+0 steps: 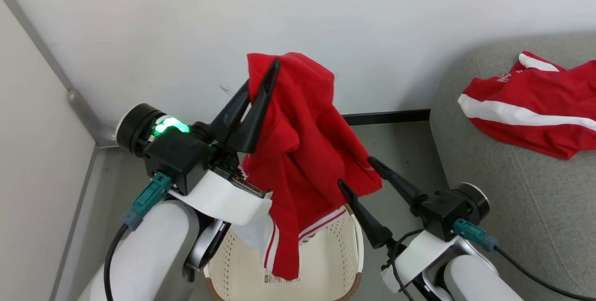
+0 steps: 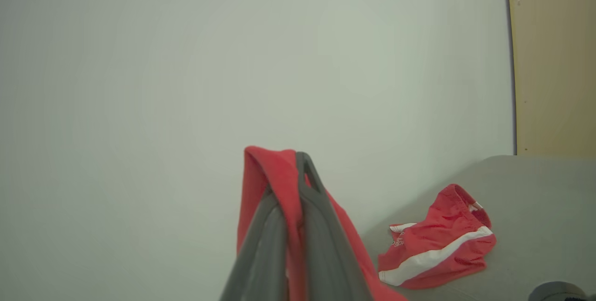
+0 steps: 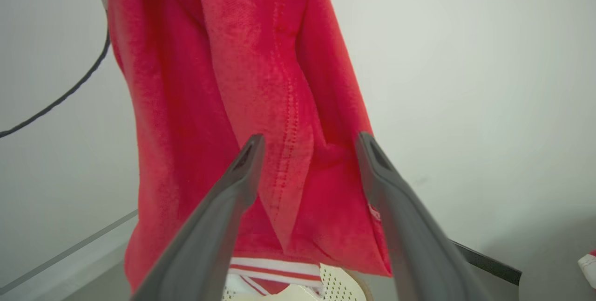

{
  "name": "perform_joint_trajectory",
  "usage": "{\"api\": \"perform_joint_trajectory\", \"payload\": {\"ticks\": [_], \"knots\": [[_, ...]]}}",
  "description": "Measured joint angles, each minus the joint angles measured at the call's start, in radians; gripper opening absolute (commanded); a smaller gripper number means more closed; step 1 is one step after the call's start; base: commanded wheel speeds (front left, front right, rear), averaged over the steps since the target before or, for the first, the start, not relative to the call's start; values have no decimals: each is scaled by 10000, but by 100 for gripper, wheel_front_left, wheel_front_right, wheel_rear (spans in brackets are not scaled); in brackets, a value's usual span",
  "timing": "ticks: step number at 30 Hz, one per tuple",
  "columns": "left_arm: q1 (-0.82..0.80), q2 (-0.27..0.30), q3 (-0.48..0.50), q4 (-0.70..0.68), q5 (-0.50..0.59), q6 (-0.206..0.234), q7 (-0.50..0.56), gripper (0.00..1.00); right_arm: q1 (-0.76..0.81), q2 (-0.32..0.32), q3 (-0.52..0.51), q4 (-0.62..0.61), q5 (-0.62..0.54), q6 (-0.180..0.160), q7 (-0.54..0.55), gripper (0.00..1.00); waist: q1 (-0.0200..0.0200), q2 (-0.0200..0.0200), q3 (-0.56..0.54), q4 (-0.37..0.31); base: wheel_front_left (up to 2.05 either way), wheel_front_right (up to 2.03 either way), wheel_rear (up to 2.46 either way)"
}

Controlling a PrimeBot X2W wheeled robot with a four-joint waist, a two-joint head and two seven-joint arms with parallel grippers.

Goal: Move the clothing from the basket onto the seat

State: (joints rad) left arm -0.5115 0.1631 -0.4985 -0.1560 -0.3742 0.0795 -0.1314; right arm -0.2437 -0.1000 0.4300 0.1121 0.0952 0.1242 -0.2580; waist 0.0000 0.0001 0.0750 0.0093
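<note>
The left hand (image 1: 262, 72) is clamped on a red garment (image 1: 307, 152) hanging above the basket (image 1: 335, 254), the right hand (image 1: 355, 170) stands apart beside its hem, and a striped garment (image 1: 526, 105) lies on the sofa (image 1: 512, 189).

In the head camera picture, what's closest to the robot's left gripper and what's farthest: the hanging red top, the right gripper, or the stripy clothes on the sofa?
1. The hanging red top: pinched in the left gripper.
2. The right gripper: lower right, by the top's hem.
3. The stripy clothes: far right, on the sofa.
</note>
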Motion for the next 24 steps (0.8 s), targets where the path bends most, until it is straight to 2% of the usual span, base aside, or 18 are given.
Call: {"api": "perform_joint_trajectory", "payload": {"ticks": [13,14,15,22,24], "knots": [[-132,-374,-788,-539,-4,-295,355,0,-26,-199,512,138,407,0,0,100,0,0,-311,123,0,0,0],[-132,-378,-819,-539,-4,-295,414,0,-33,-232,585,127,408,0,0,47,0,0,-332,133,0,0,0],[-132,-376,-836,-537,-4,-295,476,0,-35,-240,633,104,433,0,0,0,0,0,-352,142,0,0,0],[-114,-372,-880,-470,-8,-274,759,0,-39,-368,894,109,731,0,0,0,0,0,-479,184,0,0,0],[-81,-359,-803,-451,-8,-148,876,0,-37,-389,978,107,775,0,0,0,0,0,-491,179,0,0,0]]}}
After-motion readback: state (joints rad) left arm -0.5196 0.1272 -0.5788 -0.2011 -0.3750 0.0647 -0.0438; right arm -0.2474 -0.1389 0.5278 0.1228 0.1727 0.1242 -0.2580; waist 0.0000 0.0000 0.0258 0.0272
